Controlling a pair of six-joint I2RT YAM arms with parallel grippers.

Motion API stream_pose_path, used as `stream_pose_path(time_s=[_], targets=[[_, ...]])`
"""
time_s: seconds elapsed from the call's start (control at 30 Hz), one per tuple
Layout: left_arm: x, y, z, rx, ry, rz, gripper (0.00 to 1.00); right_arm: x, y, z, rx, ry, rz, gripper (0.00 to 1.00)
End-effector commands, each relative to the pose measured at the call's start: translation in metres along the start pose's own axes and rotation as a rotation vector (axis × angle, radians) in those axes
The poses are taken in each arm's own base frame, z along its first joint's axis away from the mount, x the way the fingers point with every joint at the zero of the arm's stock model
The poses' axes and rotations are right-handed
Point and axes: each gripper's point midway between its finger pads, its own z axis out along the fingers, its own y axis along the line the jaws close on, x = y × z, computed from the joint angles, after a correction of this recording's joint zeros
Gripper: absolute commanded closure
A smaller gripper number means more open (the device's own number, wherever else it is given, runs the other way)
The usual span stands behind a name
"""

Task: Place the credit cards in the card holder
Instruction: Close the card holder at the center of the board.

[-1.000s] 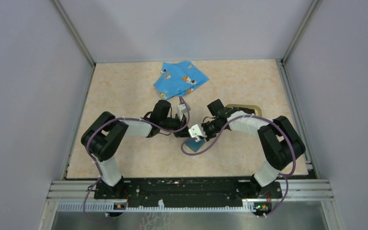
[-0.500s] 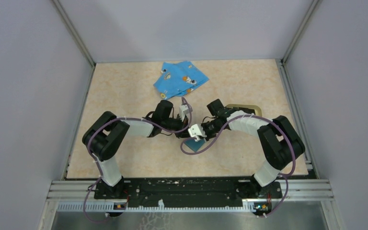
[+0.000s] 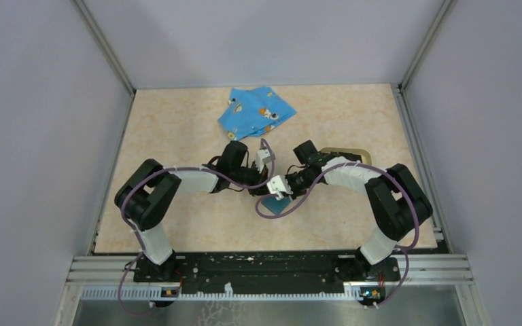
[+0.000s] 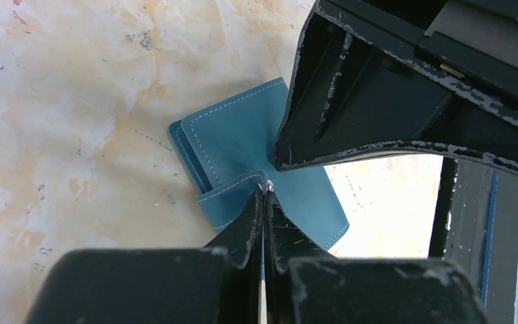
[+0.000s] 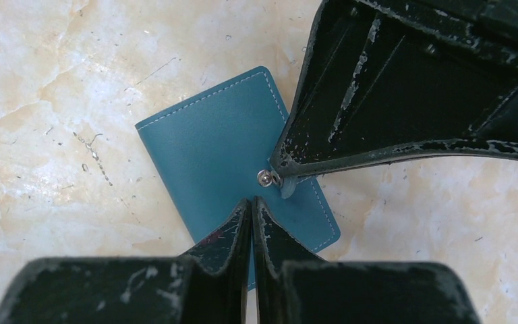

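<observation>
I have both arms folded in over the middle of the bench (image 3: 177,122), and the teal card holder (image 3: 276,206) lies flat there, folded shut, at 6 o'clock from the cartoon-print cloth (image 3: 256,112). The left gripper (image 4: 264,196) has its fingers pressed together, tips right at the snap strap (image 4: 233,185) that wraps over the holder's edge. I cannot tell whether any leather is actually caught between them. The right gripper (image 5: 251,202) also has its fingers together, with the tips down on the cover just at 7 o'clock from the metal snap (image 5: 265,177). It looks to be pinning the holder rather than gripping it.

I judge this to be the opening step: with the strap popped, fold the cover back. No credit cards show in any view. The tan tray (image 3: 353,152), at 2 o'clock from the holder, is mostly hidden behind the right arm.

My worries from here:
- The strap is thin and may slip out of the left tips as I pull, leaving the holder shut.
- If the right tips press too lightly, the whole holder will probably lift or skate across the smooth bench instead of opening.
- If they press too near the snap, they could hold the cover shut against my own pull.
- The two grippers are almost touching, so any sideways correction risks knocking one against the other
</observation>
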Motion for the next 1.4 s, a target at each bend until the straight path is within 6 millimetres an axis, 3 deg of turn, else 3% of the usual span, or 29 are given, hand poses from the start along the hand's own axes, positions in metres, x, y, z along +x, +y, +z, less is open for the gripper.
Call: stream_pose_path(time_s=[0.0, 0.67, 1.37], targets=[[0.009, 0.000, -0.005, -0.025, 0.043, 0.018, 1.00, 0.003, 0.000, 0.006, -0.022, 0.024, 0.009, 0.96], [0.020, -0.007, 0.011, 0.031, 0.084, -0.003, 1.00, 0.004, 0.001, 0.007, -0.025, 0.027, 0.014, 0.96], [0.034, -0.004, 0.002, -0.004, 0.150, 0.023, 1.00, 0.000, -0.001, 0.006, -0.016, 0.016, 0.012, 0.93]])
